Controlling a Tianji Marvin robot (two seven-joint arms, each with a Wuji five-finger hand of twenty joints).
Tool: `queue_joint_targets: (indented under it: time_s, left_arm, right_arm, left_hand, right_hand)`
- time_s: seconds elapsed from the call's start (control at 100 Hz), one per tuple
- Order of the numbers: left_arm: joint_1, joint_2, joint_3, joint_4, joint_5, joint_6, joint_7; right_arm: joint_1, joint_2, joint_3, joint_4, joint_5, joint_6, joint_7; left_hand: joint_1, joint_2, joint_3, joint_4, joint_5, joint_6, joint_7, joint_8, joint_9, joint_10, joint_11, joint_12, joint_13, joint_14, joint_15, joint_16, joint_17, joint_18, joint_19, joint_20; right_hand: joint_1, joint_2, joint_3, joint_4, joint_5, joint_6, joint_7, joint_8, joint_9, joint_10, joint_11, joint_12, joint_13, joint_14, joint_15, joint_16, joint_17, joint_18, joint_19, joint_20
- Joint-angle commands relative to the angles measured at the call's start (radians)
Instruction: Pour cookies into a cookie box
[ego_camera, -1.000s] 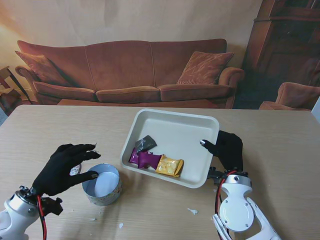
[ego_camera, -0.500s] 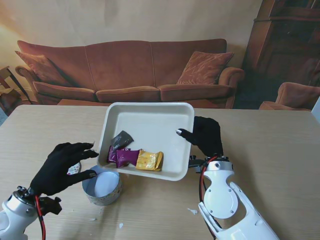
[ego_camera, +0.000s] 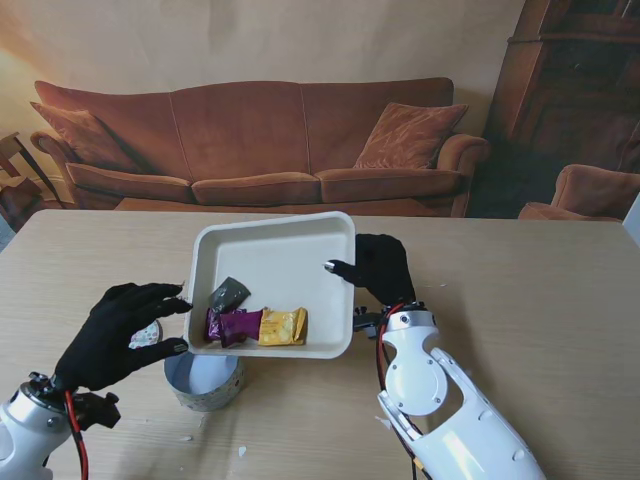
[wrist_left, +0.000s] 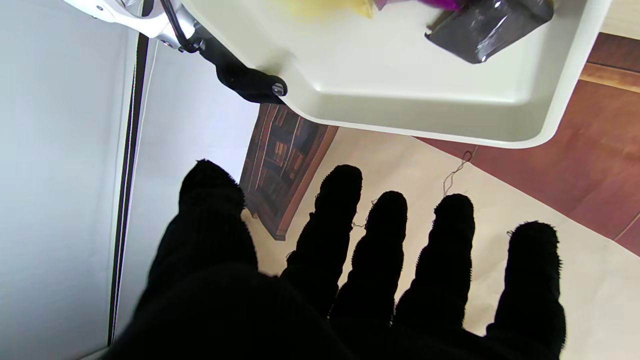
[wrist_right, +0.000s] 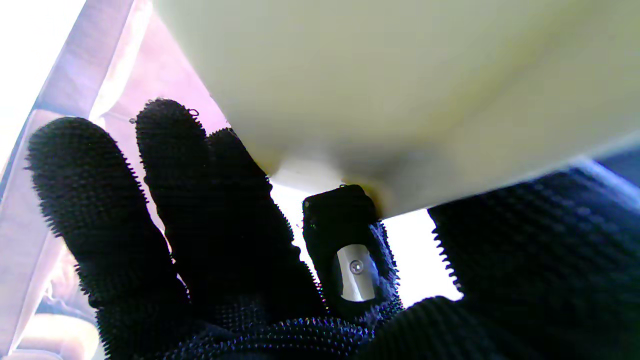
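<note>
A brown sofa (ego_camera: 255, 140) stands behind the wooden table (ego_camera: 560, 290). The right hand (ego_camera: 378, 268) grips the white tray (ego_camera: 275, 250), which hides part of the round cookie box (ego_camera: 205, 377). Four wrapped cookies (ego_camera: 255, 322) lie at the tray's near edge. The left hand (ego_camera: 115, 335) hovers with fingers spread, holding nothing.

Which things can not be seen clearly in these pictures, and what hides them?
- Round box: in the stand view the tray covers its far rim.
- Small thing near the left hand: the fingers half hide it, too small to name.
- Packets: the left wrist view cuts off all but the grey one.
- Right hand: the tray hides the fingers under it; the right wrist view shows them and the tray's underside.
</note>
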Motion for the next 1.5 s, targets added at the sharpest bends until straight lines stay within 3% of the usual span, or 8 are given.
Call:
queue_joint_targets:
  time_s: [0.0,0.37,0.73,1.05,1.26,1.49]
  left_arm:
    - [0.003,-0.002,0.001,-0.002,0.001,0.002,-0.013]
    - [0.008,-0.004,-0.003,-0.004,0.009,-0.003,-0.005]
    - [0.005,-0.003,-0.005,0.0,0.011,0.004,-0.005]
    - [0.004,-0.002,-0.004,0.0,0.017,0.005,-0.006]
    - [0.002,-0.003,-0.004,0.002,0.021,0.006,-0.001]
    - [0.0,-0.003,-0.002,0.003,0.023,0.007,0.001]
  right_arm:
    - [0.015,-0.011,-0.006,0.005,-0.019,-0.017,0.019]
    - [0.081,-0.02,-0.035,0.083,-0.084,-0.055,-0.018]
    - [0.16,-0.023,-0.08,0.163,-0.205,-0.121,-0.069]
    - [0.178,-0.013,-0.085,0.152,-0.212,-0.122,-0.03]
    - [0.172,0.001,-0.069,0.1,-0.207,-0.11,0.014]
    - [0.186,0.017,-0.069,0.082,-0.266,-0.118,0.037]
  left_hand:
    - [0.02,0.045,-0.017,-0.004,0.004,0.0,-0.003,0.0,0.009,0.011,-0.006,-0.001,0.03,0.01,0.004,0.002,-0.003,0.022,0.016,-0.005]
    - [0.021,0.044,-0.017,-0.004,0.007,-0.001,-0.002,0.0,0.017,0.011,-0.004,0.001,0.035,0.012,0.006,0.003,0.0,0.022,0.019,-0.006]
    - [0.023,0.041,-0.017,-0.003,0.008,0.0,0.0,0.001,0.026,0.011,-0.002,0.002,0.042,0.013,0.01,0.005,0.0,0.021,0.02,-0.007]
    - [0.027,0.04,-0.016,-0.003,0.011,0.0,0.001,0.001,0.031,0.011,-0.001,0.003,0.045,0.013,0.011,0.006,0.001,0.021,0.023,-0.008]
    - [0.026,0.041,-0.016,-0.003,0.01,0.0,0.001,0.001,0.031,0.011,-0.002,0.003,0.046,0.014,0.012,0.006,0.001,0.022,0.023,-0.008]
    - [0.026,0.04,-0.016,-0.003,0.009,0.0,0.0,0.0,0.031,0.011,-0.002,0.003,0.045,0.014,0.012,0.006,0.0,0.022,0.024,-0.009]
  right_hand:
    - [0.497,-0.033,0.49,-0.049,0.012,-0.204,0.027,0.024,0.051,-0.158,0.047,-0.012,0.02,-0.025,0.029,0.008,0.022,0.005,0.044,0.0]
    - [0.493,-0.037,0.497,-0.048,0.012,-0.208,0.029,0.023,0.052,-0.16,0.052,-0.011,0.024,-0.028,0.033,0.008,0.025,0.002,0.049,0.0]
    - [0.486,-0.038,0.502,-0.04,0.012,-0.219,0.032,0.021,0.055,-0.169,0.059,-0.011,0.031,-0.039,0.038,0.008,0.029,-0.01,0.059,0.003]
    - [0.482,-0.034,0.502,-0.03,0.01,-0.223,0.032,0.021,0.054,-0.171,0.059,-0.01,0.032,-0.041,0.037,0.01,0.03,-0.017,0.06,0.002]
    - [0.482,-0.034,0.502,-0.03,0.01,-0.223,0.032,0.021,0.054,-0.173,0.061,-0.01,0.031,-0.044,0.038,0.012,0.031,-0.016,0.061,0.003]
    - [0.479,-0.033,0.502,-0.023,0.007,-0.23,0.034,0.022,0.056,-0.178,0.062,-0.009,0.034,-0.051,0.038,0.012,0.032,-0.023,0.063,0.004]
